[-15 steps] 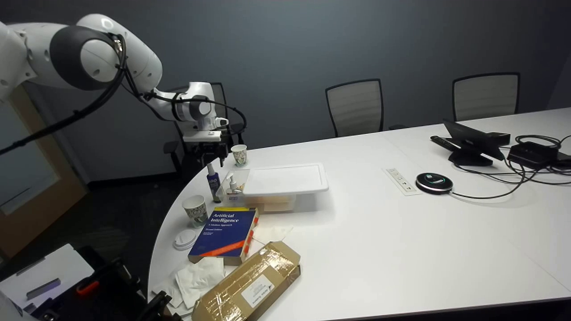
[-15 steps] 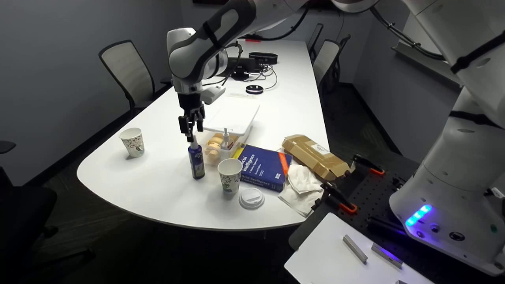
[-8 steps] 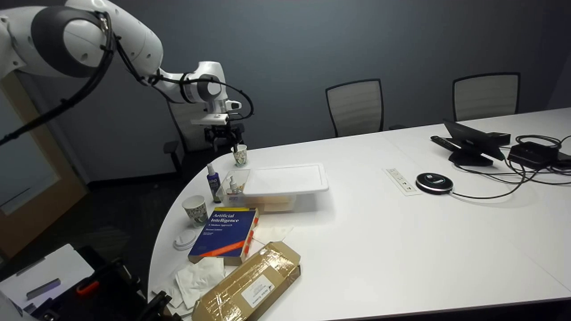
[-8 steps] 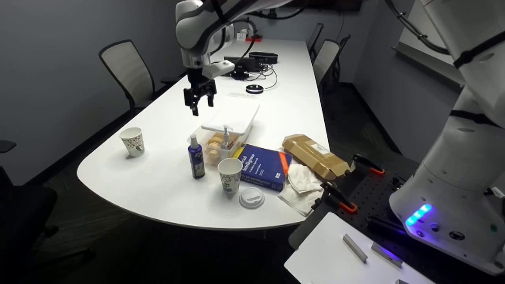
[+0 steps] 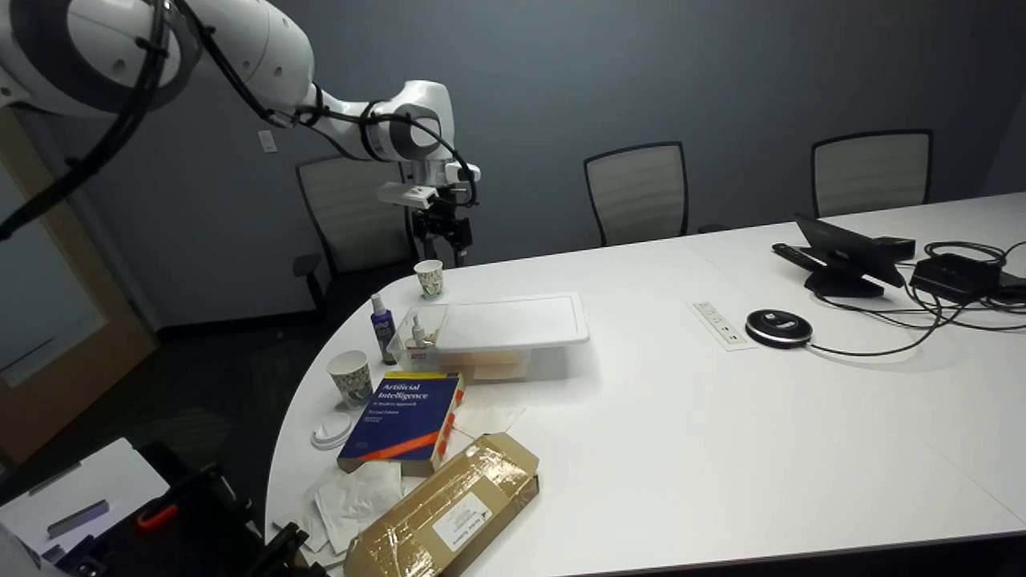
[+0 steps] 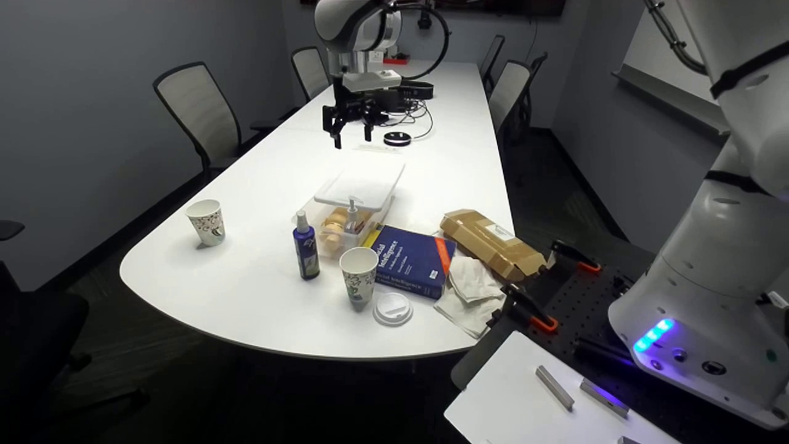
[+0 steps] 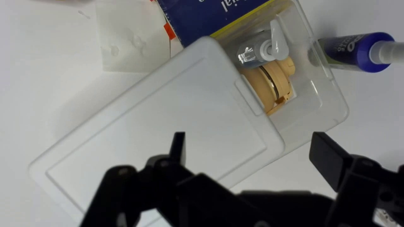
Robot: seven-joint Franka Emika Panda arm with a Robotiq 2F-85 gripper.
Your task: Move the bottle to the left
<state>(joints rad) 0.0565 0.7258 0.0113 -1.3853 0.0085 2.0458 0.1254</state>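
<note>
The bottle, slim with a dark bluish-purple body and a pale top, stands upright on the table in both exterior views (image 5: 384, 330) (image 6: 307, 251). It is beside the open corner of the clear bin. In the wrist view the bottle (image 7: 345, 52) is at the upper right, outside the bin wall. My gripper (image 6: 353, 138) hangs high above the table, well away from the bottle; it also shows in an exterior view (image 5: 443, 247). In the wrist view my gripper (image 7: 249, 142) is open, its fingers wide apart with nothing between them.
A clear bin (image 7: 311, 94) with a white lid (image 5: 513, 322) lies below the gripper. Paper cups (image 6: 359, 274) (image 6: 207, 222), a cup lid (image 6: 392, 309), a blue book (image 6: 410, 262), napkins (image 6: 473, 290) and a cardboard box (image 6: 493, 243) are around it.
My gripper has risen from just above the bottle's top and moved away from it, farther along the table. The bottle and the other objects have not moved.
</note>
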